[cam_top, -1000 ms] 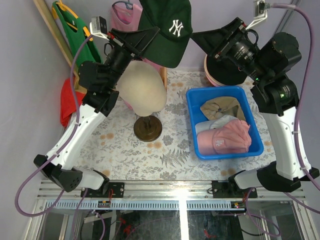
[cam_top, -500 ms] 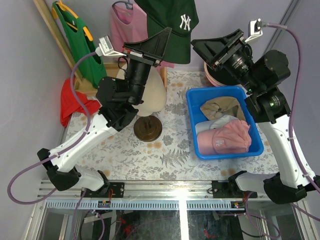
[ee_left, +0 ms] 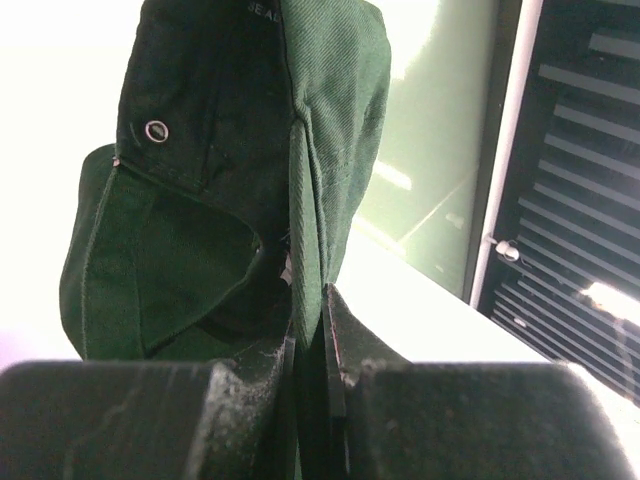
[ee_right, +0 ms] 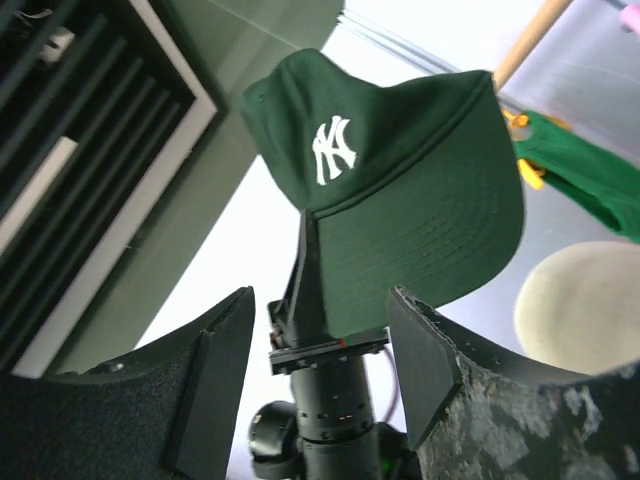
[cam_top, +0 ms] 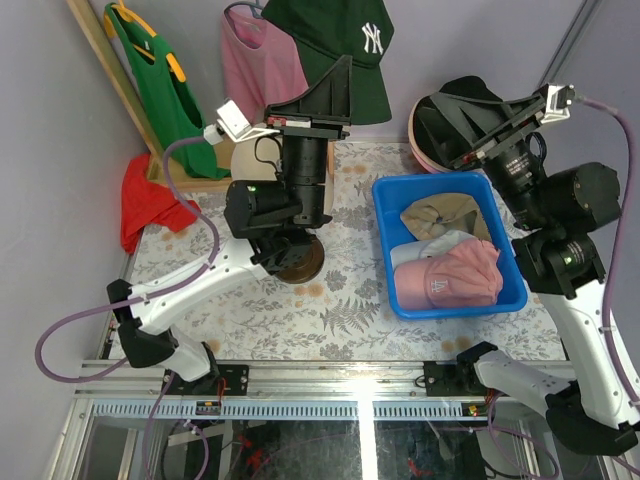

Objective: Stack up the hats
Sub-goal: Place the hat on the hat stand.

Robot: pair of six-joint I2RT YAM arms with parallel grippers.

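As the left end effector [ee_left: 311,322] pinches its rim, the green cap [ee_right: 392,190] stands crown-up.

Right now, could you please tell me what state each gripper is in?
Left gripper: closed on the dark green cap.
Right gripper: open, holding nothing.

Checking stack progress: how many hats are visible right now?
6: dark green cap in the left tool; tan cap, white cap and pink cap in the blue bin; black hat on a pink hat at back right. More may be hidden.
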